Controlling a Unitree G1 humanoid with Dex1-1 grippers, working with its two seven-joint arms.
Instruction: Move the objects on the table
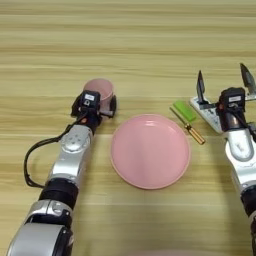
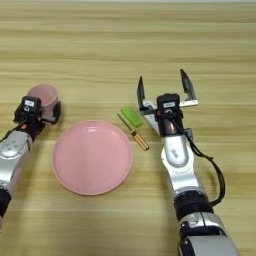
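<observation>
The pale pink cup (image 1: 98,89) stands upright on the wooden table (image 1: 130,45), left of the middle. My left gripper (image 1: 94,104) is shut on the cup, one black finger on each side of its base. At the right, my right gripper (image 2: 163,89) is open, its two fingers spread wide and pointing up above the white remote (image 1: 209,114), which the wrist mostly hides. The small green block (image 2: 132,116) lies flat just left of the remote.
A large round pink plate (image 1: 150,151) lies in the middle between my arms. A thin orange-handled screwdriver (image 2: 135,133) lies slanted between the plate and the green block, close to both.
</observation>
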